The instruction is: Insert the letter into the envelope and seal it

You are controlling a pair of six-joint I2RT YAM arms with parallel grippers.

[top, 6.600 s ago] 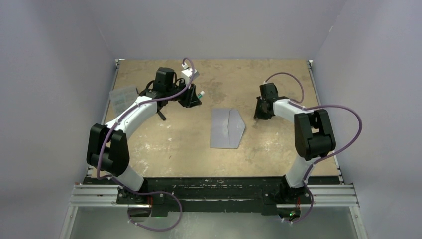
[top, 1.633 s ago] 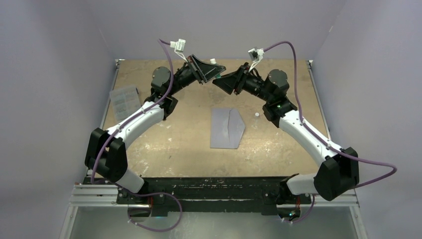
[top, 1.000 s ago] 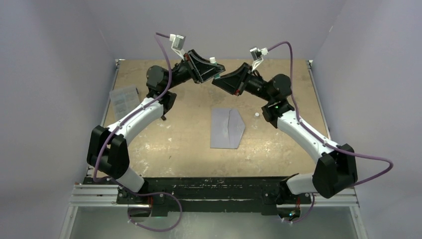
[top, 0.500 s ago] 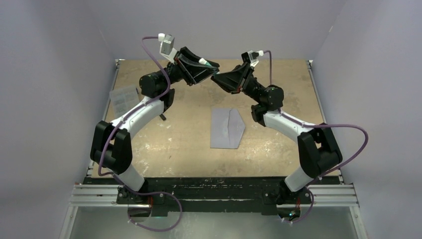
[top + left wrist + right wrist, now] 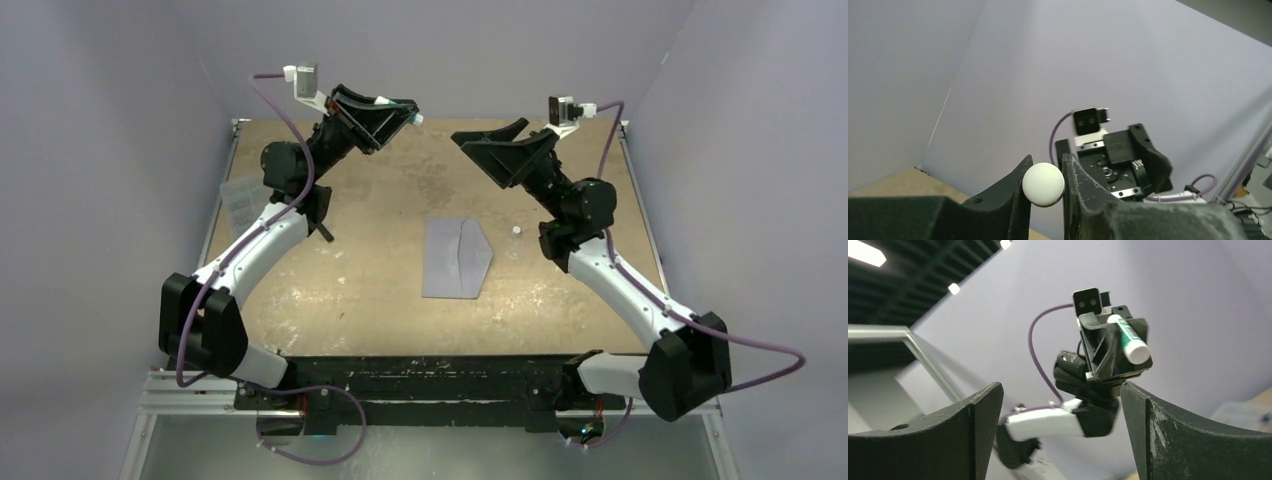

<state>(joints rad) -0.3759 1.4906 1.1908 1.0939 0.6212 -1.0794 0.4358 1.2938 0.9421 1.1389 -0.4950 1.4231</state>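
The grey-blue envelope (image 5: pixel 452 258) lies flat at the middle of the table, its pointed flap toward the right. The letter is not in view. My left gripper (image 5: pixel 405 110) is raised high at the back left, shut on a white glue stick (image 5: pixel 1043 184) with a green label (image 5: pixel 1130 340). The stick's round end shows between the left gripper's (image 5: pixel 1046 165) fingers. My right gripper (image 5: pixel 490 132) hangs raised at the back right, facing the left one across a gap. In its wrist view the right gripper (image 5: pixel 1060 387) is wide open and holds nothing.
A small white cap-like piece (image 5: pixel 516 231) stands on the table just right of the envelope's point. A clear ribbed plastic box (image 5: pixel 245 198) lies at the left edge. Lavender walls close in the back and sides.
The two grippers were tip to tip above the back of the table. Now the right gripper has opened and swung right, and the left has drawn back left with the glue stick.
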